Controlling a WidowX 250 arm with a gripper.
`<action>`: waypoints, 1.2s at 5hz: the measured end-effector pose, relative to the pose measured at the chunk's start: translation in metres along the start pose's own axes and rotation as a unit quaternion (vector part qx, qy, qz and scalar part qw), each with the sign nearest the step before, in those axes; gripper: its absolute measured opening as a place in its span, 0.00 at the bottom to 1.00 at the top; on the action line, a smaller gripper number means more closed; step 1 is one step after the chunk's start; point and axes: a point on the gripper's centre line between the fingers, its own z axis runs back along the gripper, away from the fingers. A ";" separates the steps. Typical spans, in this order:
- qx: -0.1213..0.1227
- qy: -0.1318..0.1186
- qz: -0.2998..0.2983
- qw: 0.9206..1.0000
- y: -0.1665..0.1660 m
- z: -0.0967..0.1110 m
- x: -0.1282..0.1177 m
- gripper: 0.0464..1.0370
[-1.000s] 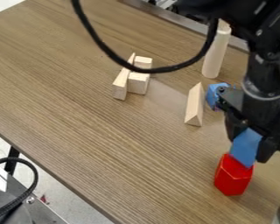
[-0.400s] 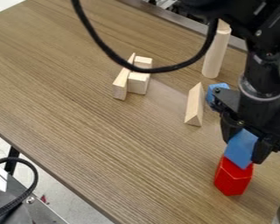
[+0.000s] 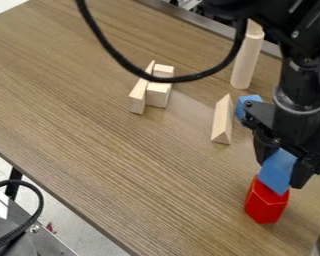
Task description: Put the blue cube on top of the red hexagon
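And here we are, right over the stack: my gripper [image 3: 279,174] has its fingers parted just the width of the blue cube [image 3: 277,170], one on either side, and I judge it has a firm hold. The cube hangs tilted, its lower end right at the top of the red hexagon [image 3: 265,202]; whether it bears any weight there, I can't tell from this angle. The hexagon stands on the table [image 3: 122,150]

The cube looks light and stiff, probably smooth enough to slip or twist if pinched off-centre, and hardly fragile. Opposite flat side faces, near the middle, are where I want my grip, with the underside left free to settle. Levelling it before letting go looks wise, or it could slide off an edge

Now the count! One red hexagon, one blue cube in my grip, and one more blue block [image 3: 241,106] partly behind the arm. In plain wood: one tall cylinder [image 3: 246,62], one triangular prism [image 3: 223,120] beside that second blue piece, and a cluster of three, made up of one long wedge [image 3: 139,95] and two small blocks [image 3: 158,95]
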 end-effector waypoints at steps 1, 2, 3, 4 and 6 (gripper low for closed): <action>-0.002 0.005 -0.002 1.000 0.000 -0.001 -0.003 0.52; -0.001 0.018 -0.002 1.000 0.002 -0.004 -0.010 0.52; 0.000 0.016 0.004 1.000 0.006 -0.001 -0.012 0.52; -0.016 0.019 -0.019 1.000 0.003 -0.001 -0.012 0.60; -0.001 -0.002 -0.009 1.000 0.007 -0.005 -0.010 0.97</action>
